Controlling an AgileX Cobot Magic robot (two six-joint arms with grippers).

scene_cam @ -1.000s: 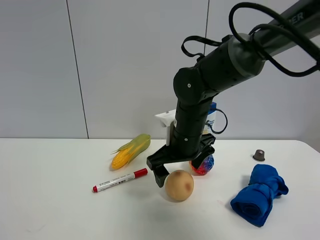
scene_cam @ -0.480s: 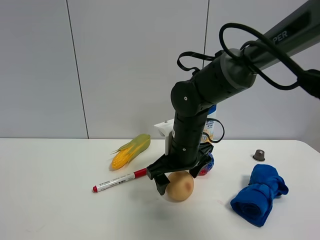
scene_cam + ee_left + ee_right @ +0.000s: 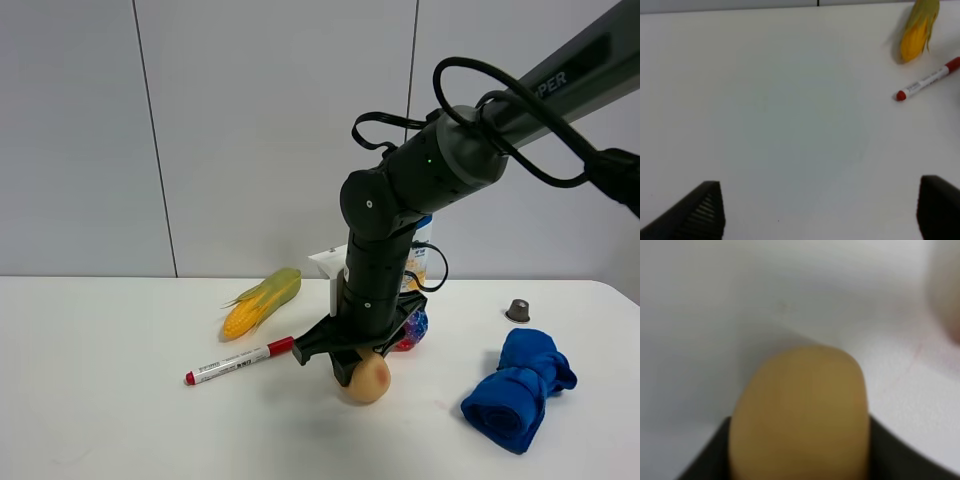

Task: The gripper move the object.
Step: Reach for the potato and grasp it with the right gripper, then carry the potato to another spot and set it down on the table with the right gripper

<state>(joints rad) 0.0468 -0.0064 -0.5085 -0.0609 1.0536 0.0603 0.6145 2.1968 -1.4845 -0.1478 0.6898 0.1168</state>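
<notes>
The tan-orange ball (image 3: 372,383) rests on the white table, just in front of the red-and-blue speckled ball (image 3: 413,328). My right gripper (image 3: 352,363), a black claw on the thick black arm, is down over the tan ball with a finger on either side of it. In the right wrist view the ball (image 3: 800,410) fills the space between the dark fingers (image 3: 705,460) and touches both. My left gripper (image 3: 820,215) is open and empty above bare table; it is out of the exterior view.
A corn cob (image 3: 262,302) and a red-capped marker (image 3: 240,361) lie left of the ball; both also show in the left wrist view, corn (image 3: 917,32) and marker (image 3: 927,80). A blue cloth bundle (image 3: 520,388) and a small dark cap (image 3: 518,310) lie to the right.
My right gripper has come down from above the tan ball onto it, and its fingers have drawn in around it. The ball has barely shifted.
</notes>
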